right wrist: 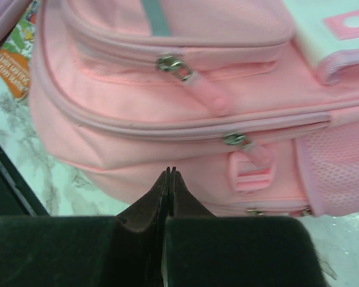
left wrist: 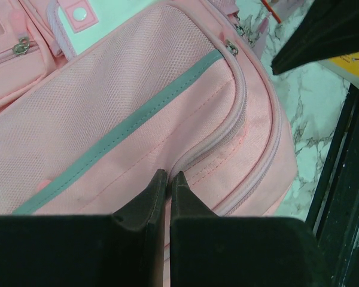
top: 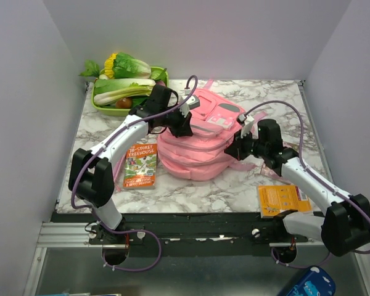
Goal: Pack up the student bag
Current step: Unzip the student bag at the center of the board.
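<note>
The pink student bag (top: 197, 145) lies flat in the middle of the marble table, front pockets up. My left gripper (top: 184, 126) reaches over its far left part. In the left wrist view, the left gripper (left wrist: 169, 174) is shut, its tips pinching the fabric of the student bag (left wrist: 137, 107) at the curved zip seam of a front pocket. My right gripper (top: 231, 148) is at the bag's right side. Seen from the right wrist, the right gripper (right wrist: 170, 170) has its tips pressed together against the student bag (right wrist: 167, 119), below two zip pulls, with nothing visible between them.
A green tray (top: 105, 110) of vegetables stands at the back left. A Treehouse book (top: 140, 163) lies left of the bag and an orange book (top: 283, 200) lies front right. A blue item (top: 308, 283) sits below the table's front edge.
</note>
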Available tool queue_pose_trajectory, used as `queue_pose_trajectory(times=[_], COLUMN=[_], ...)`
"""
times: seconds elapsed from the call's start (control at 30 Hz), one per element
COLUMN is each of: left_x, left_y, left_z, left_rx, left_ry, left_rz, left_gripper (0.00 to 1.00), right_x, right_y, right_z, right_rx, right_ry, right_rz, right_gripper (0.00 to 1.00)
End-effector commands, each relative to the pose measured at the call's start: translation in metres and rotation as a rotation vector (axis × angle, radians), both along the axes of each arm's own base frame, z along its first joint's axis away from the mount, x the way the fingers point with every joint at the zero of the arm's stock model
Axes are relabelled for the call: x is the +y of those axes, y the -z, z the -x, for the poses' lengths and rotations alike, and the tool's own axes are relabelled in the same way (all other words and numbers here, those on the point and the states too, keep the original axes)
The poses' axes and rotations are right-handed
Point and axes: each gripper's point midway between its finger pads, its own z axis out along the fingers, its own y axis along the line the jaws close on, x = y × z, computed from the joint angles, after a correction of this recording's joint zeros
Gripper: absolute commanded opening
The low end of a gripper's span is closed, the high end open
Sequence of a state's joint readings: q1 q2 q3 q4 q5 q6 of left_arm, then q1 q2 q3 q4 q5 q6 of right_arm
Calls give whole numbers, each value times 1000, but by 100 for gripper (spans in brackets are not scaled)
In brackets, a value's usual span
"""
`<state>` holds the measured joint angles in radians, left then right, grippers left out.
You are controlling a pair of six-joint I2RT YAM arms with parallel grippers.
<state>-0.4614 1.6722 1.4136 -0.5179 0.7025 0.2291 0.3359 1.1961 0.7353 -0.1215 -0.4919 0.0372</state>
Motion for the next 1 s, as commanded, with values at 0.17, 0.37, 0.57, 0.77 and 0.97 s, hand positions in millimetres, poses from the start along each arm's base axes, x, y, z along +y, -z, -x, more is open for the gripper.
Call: queue_pose_trajectory(times=[0.17, 0.37, 0.57, 0.77, 0.97], left_x=[-8, -7, -7, -7, -7], left_y=[-14, -21, -28, -23, -22], left_z=[-27, -13, -1, 0, 0], left_rx=[-74, -106, -134, -126, -123], left_ry=[-85, -14, 45, 61, 70], left_rz=[21, 43, 57, 48, 41], left_gripper=[0, 0, 0, 0, 0], right_x=[7, -35, -42, -41, -37], right_y=[6, -4, -3, 12, 11], right_z=[26, -8, -27, -35, -43], right_rx=[51, -54, -57, -70, -122], right_ry=[16, 259, 220, 184, 155], right_rz=[34, 132, 128, 157, 134], right_gripper=[6, 54, 54, 54, 54])
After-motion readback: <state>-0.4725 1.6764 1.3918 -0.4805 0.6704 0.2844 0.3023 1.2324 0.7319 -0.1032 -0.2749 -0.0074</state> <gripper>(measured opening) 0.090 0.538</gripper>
